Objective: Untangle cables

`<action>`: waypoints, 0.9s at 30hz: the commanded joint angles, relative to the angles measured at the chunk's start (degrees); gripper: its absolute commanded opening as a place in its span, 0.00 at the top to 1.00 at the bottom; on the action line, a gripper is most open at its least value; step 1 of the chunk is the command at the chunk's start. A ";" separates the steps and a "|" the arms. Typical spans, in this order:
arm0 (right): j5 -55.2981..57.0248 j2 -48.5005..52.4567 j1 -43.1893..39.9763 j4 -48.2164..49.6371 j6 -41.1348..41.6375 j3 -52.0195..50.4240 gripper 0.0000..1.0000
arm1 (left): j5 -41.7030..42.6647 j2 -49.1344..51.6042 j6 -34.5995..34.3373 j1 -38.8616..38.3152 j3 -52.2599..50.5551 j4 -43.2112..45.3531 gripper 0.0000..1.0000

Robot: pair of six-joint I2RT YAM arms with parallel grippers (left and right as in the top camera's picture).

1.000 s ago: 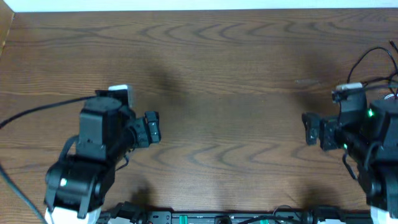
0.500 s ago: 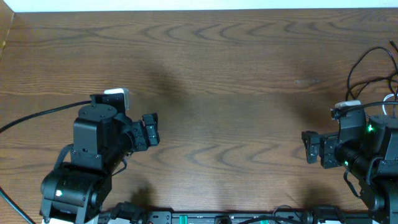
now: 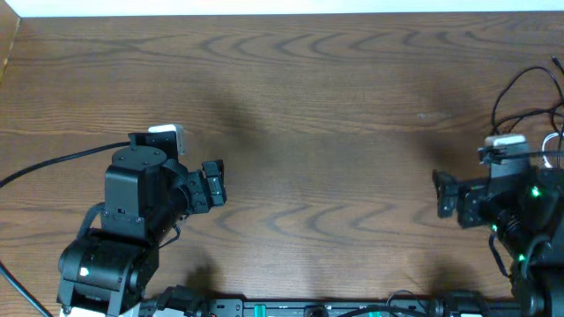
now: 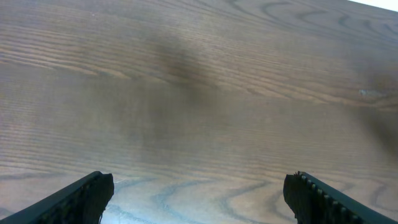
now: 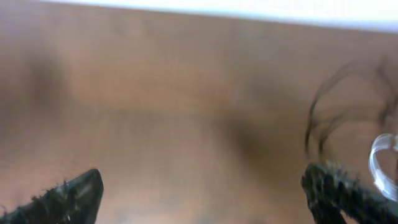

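- Overhead: cables lie at the table's far right edge, beside the right arm. Left claw and right claw are both wide and empty.
- Left wrist: claw spread wide, only bare table ahead.
- Right wrist: blurred black and white loops on the right. Best to turn the right claw there and pinch one loose strand, not the knot.

We note cables at table far right edge, behind right gripper; left gripper well apart, left side.
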 commanded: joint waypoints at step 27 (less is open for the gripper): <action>7.72 -39.45 7.93 54.53 -2.27 -47.01 0.01 | -0.07 0.00 0.07 -0.17 -0.26 0.02 0.08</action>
